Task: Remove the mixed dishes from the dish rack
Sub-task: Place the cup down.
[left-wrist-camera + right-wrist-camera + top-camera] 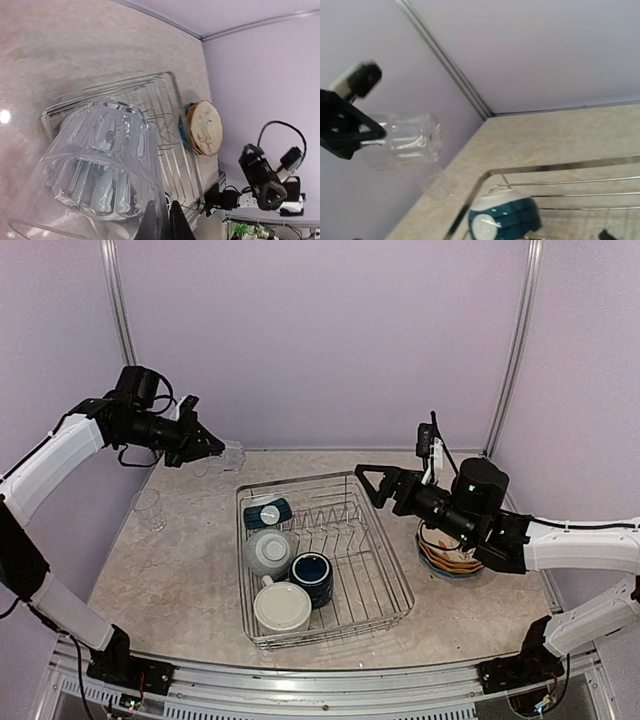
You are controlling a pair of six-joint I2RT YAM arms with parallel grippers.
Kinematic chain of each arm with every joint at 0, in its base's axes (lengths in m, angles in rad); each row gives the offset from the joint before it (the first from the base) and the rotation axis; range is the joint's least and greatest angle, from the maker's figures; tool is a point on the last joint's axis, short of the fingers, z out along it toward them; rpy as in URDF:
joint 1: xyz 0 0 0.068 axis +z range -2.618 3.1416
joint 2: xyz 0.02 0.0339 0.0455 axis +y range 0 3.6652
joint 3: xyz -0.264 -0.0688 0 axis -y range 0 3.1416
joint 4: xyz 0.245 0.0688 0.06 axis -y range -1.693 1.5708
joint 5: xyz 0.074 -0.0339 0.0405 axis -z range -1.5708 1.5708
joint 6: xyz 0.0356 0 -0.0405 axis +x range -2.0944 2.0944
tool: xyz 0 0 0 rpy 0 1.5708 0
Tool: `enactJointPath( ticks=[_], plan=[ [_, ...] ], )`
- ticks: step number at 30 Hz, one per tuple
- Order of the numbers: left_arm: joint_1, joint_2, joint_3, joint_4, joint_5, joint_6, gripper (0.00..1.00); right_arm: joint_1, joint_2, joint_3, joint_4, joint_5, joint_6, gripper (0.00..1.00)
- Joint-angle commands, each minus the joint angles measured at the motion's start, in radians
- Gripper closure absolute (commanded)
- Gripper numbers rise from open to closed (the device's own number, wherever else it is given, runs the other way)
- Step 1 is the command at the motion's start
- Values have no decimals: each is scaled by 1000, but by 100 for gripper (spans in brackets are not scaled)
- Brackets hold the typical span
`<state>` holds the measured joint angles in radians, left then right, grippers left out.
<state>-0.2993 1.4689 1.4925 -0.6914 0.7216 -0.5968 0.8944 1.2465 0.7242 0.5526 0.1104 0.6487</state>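
Tumbler [232, 455] aloft beyond dish rack [300, 481] corner

The ribbed tumbler [95, 165] in the black left claw [218, 450] is clear glass, as is a second tumbler [148, 508] below that claw on the beige marbled table [180, 580]. Beside the black right claw [372, 480], the silver wire dish rack [385, 560] carries a teal bowl [268, 512] with a white base, a greyish-cream mug [270, 550], a navy mug [312, 578] and a cream mug [282, 607]. Behind the right claw, the top plate [206, 127] is cream with a faint floral print, above blue and yellowish rims.
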Motion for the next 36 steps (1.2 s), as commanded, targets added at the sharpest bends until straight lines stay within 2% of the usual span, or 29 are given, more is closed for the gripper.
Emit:
enactJointPath(
  ticks=[1, 6, 9, 13, 16, 20, 29, 36],
  plan=[
    [181, -41, 2, -350, -281, 70, 100, -5, -40, -20, -91, 52, -67, 0],
    [383, -70, 13, -402, -321, 118, 100, -6, -55, -13, -136, 52, -122, 0],
    [422, -68, 34, -411, -428, 127, 100, -4, -68, -14, -155, 52, -133, 0],
    [462, 43, 129, -507, -540, 113, 100, -6, -98, -28, -145, 52, -128, 0],
    [468, 121, 188, -558, -591, 115, 100, -7, -114, -36, -144, 56, -131, 0],
    [468, 185, 194, -526, -642, 127, 100, -6, -119, -34, -155, 70, -139, 0],
    [468, 277, 246, -475, -589, 108, 100, -5, -106, -33, -151, 69, -124, 0],
    [467, 306, 232, -439, -575, 107, 100, -7, -91, -16, -166, 75, -123, 0]
  ],
)
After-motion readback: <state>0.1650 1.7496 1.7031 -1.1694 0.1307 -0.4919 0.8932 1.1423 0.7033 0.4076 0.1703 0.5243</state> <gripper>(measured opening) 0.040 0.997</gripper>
